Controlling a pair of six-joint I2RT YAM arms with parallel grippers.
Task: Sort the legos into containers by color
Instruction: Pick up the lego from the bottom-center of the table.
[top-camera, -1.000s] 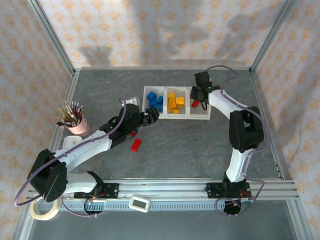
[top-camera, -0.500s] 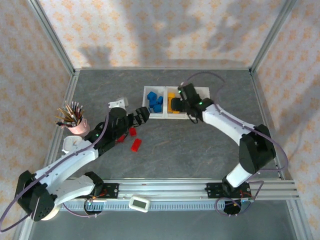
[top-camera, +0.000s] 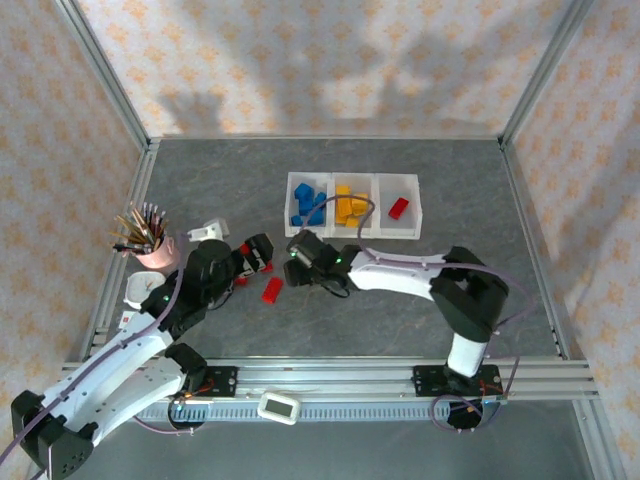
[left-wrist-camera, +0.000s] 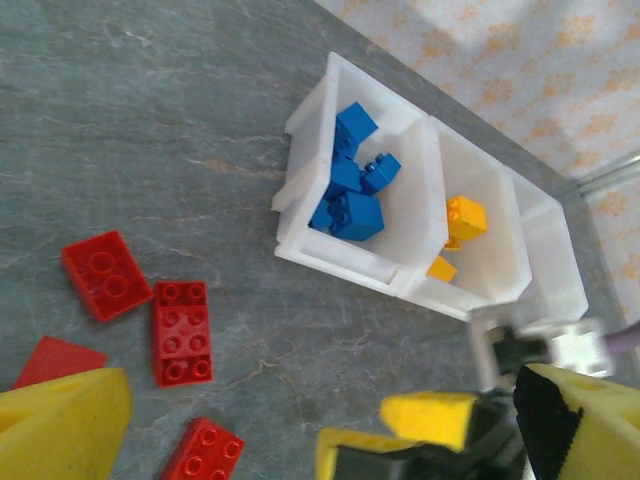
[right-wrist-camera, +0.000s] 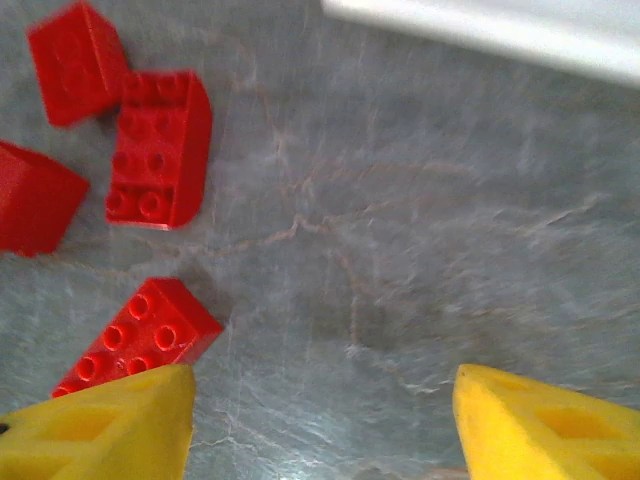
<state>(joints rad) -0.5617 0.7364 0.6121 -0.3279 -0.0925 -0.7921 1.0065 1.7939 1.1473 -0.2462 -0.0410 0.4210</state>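
While studded red legos (right-wrist-camera: 158, 148) lie flat, the table (right-wrist-camera: 420, 240) looks marbled

The grey marbled table (top-camera: 430, 300) carries four loose red bricks (right-wrist-camera: 160, 150). They lie clustered just ahead and to the left of the right gripper (right-wrist-camera: 322, 395), the nearest one beside its left finger. The same bricks lie below and just ahead of the left gripper (top-camera: 262, 255). A row of white bins (left-wrist-camera: 340, 268) stands farther ahead of that gripper, to its right. A pink cup (top-camera: 158, 256) stands off to its left.
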